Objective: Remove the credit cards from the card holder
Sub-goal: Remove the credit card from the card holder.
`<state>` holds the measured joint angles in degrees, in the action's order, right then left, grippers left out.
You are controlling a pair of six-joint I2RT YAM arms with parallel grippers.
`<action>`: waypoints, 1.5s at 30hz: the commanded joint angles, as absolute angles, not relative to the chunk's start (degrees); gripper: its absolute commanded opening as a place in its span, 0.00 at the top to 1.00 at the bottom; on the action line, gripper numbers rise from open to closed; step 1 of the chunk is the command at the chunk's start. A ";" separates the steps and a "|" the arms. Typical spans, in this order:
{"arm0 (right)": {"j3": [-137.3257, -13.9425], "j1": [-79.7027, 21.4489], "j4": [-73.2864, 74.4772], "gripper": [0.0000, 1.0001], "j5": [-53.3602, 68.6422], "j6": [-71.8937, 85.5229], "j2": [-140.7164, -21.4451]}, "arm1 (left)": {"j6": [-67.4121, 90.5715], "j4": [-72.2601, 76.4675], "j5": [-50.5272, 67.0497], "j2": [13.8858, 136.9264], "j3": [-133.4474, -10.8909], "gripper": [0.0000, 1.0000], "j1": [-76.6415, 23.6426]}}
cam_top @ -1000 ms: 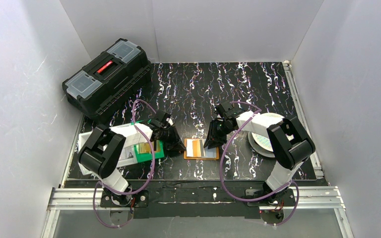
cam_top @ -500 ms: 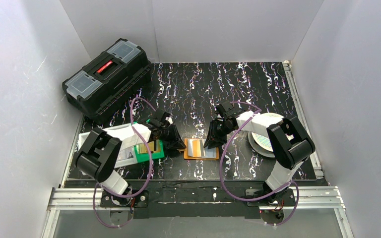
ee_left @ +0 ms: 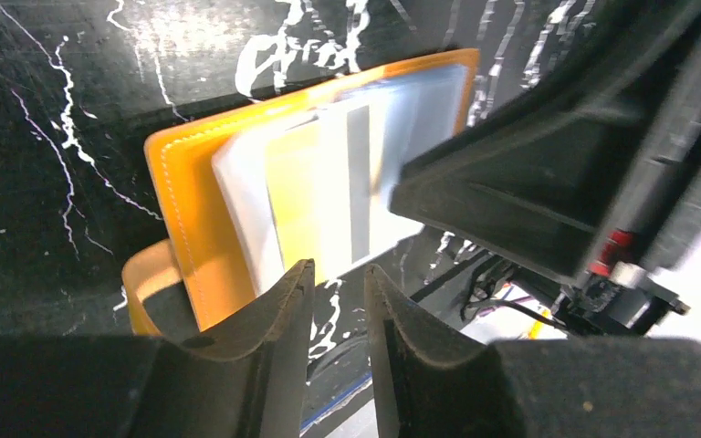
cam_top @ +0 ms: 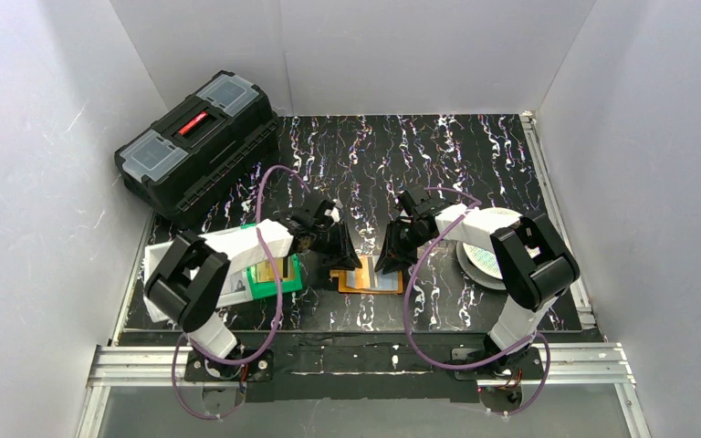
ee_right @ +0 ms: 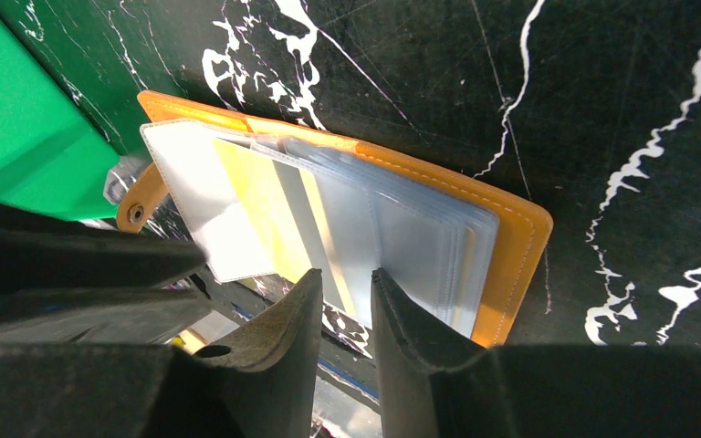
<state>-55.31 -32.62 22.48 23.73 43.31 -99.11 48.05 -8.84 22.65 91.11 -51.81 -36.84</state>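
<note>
The orange card holder [cam_top: 371,278] lies open on the black mat, its clear pockets up. In the left wrist view a gold card [ee_left: 303,196] with a grey stripe sits in the holder's [ee_left: 183,219] pockets. It also shows in the right wrist view [ee_right: 260,205] inside the holder [ee_right: 511,255]. My left gripper [cam_top: 347,259] is over the holder's left part, jaws close together and empty [ee_left: 338,278]. My right gripper [cam_top: 389,261] is over the holder's right half, jaws close together with nothing between them [ee_right: 347,283]. Another gold card [cam_top: 272,270] lies in the green bin.
The green bin [cam_top: 285,284] sits just left of the holder, on a white tray [cam_top: 234,285]. A round white patterned disc [cam_top: 486,258] lies to the right under my right arm. A black toolbox [cam_top: 196,141] stands at the back left.
My left gripper has moved up and a little right, from beside the card holder's left edge to over its left part. The right arm has stayed over the holder.
</note>
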 commanded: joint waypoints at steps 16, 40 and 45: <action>-54.67 -32.52 26.42 0.76 16.90 39.90 -104.11 | 50.26 -3.38 25.12 101.15 -49.48 0.71 -37.22; -65.20 -34.52 40.38 0.99 8.25 32.07 -111.70 | 52.21 -6.31 22.42 101.01 -45.53 0.71 -36.82; -66.09 -35.88 40.95 0.99 5.54 31.33 -114.62 | 51.76 -6.70 22.20 101.44 -45.57 0.66 -36.83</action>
